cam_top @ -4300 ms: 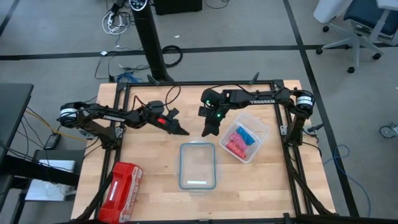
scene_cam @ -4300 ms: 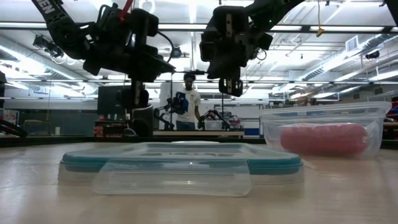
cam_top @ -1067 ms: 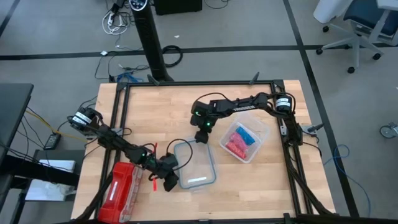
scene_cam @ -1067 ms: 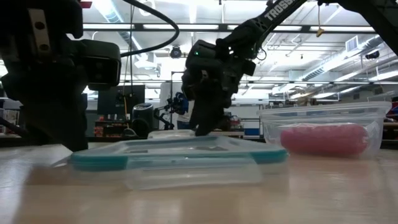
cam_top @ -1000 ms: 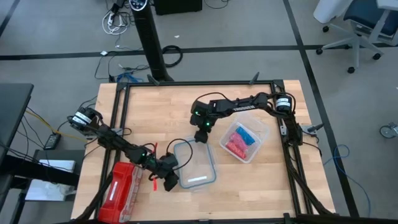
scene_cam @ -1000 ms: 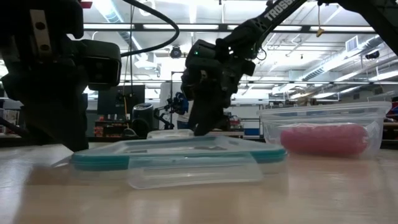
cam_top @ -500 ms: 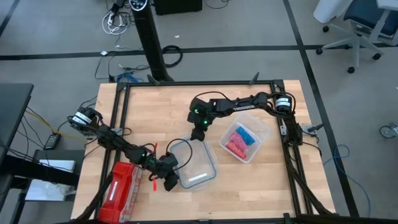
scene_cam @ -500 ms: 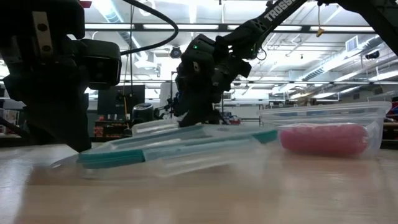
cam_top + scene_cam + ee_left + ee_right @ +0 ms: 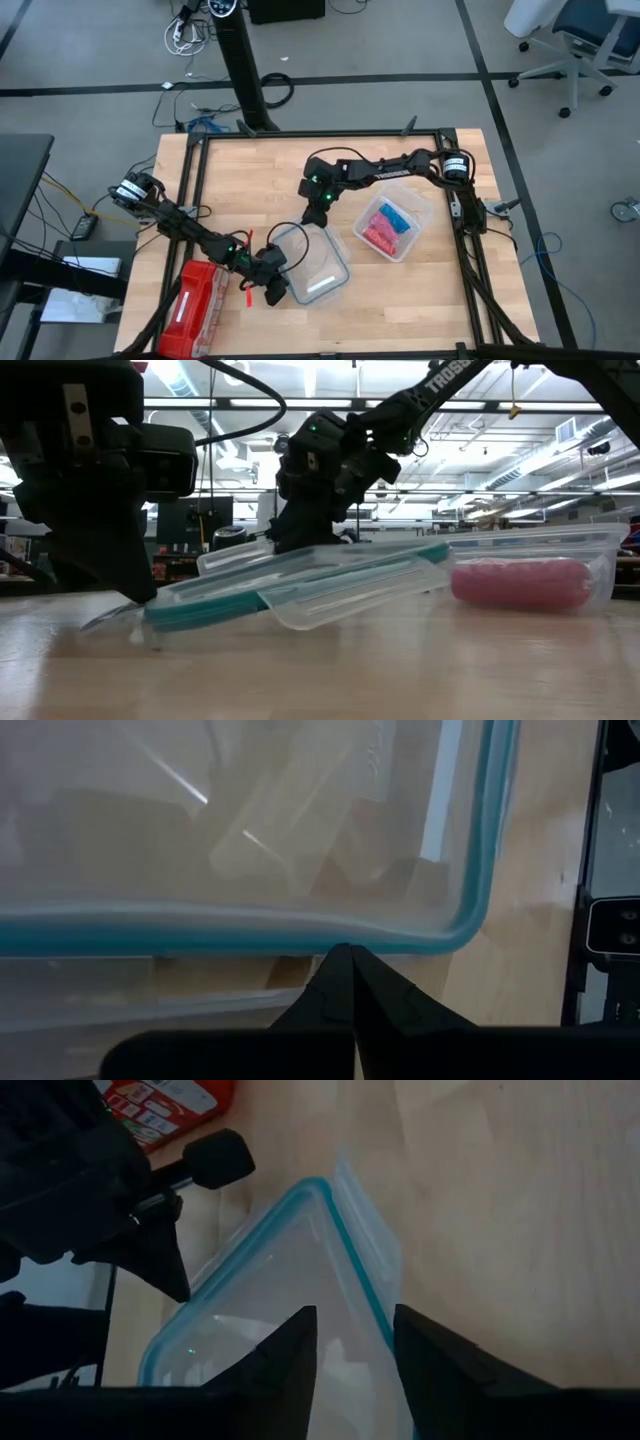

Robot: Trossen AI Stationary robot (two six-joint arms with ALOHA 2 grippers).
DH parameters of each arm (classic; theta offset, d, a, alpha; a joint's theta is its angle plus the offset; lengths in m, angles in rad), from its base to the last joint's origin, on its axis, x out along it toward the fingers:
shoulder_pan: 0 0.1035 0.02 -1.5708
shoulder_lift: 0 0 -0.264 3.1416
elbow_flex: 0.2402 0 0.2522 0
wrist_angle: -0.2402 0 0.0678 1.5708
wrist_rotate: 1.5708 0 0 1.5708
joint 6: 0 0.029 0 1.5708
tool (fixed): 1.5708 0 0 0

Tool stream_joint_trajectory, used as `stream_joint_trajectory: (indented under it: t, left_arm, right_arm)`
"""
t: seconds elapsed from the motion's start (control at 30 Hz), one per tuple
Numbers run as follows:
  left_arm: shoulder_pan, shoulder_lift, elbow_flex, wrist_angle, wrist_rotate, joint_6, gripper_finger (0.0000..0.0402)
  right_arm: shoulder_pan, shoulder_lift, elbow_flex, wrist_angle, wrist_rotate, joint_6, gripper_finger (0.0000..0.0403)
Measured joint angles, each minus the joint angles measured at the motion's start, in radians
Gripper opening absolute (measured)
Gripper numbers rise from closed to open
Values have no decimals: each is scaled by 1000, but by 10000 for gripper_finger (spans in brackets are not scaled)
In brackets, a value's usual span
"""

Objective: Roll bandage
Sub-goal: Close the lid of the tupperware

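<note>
Our right end effector (image 9: 313, 216) sits at the far rim of the clear lid (image 9: 312, 262) with the teal seal, its two fingers (image 9: 285, 1355) parted with that rim between them; in the right wrist view the teal edge runs into the gap, but we cannot tell whether the pads are touching it. In the low view, the lid is tilted, its far edge raised off the worktop (image 9: 260, 180) and its near-left edge resting down. Our left end effector (image 9: 275, 290) is at the lid's near-left corner, fingers pressed fully together with nothing between them; in the left wrist view the joined tips (image 9: 343, 965) meet the teal rim just beside the rounded corner.

We see the bandage (image 9: 397, 216), bright blue, lying in the clear tub (image 9: 420, 212) on the right of the worktop, beside pink-red rolls (image 9: 376, 234). The tub stands apart from the lid, with a strip of bare wood between them. A red pack (image 9: 196, 302) lies at the near-left edge of the worktop, close to the left arm. The far half of the worktop, behind both arms, lies open up to the black frame rail (image 9: 320, 136).
</note>
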Motion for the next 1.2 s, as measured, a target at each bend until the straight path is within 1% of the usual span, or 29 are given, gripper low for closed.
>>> stream_joint_trajectory:
  t: [0.23,0.43,0.63,0.8,0.97,1.07,1.2]
  left_arm:
    - [0,0,0,2,-13,-1,0]
    - [0,0,0,2,-34,-1,0]
    - [0,-1,0,2,-51,-1,0]
    - [0,-1,2,-22,-90,-1,0]
    - [1,-1,0,-43,-87,-5,0]
    - [4,-1,0,-41,-76,-5,0]
    - [13,-3,0,-38,-39,-26,0]
  right_arm:
    - [29,0,0,22,12,-25,116]
    - [56,0,0,71,67,-26,114]
    - [70,0,0,71,73,-26,104]
    - [102,0,0,75,104,-58,80]
    - [126,0,0,72,172,-70,45]
    - [128,0,0,72,189,-76,11]
    - [127,0,0,71,200,-71,3]
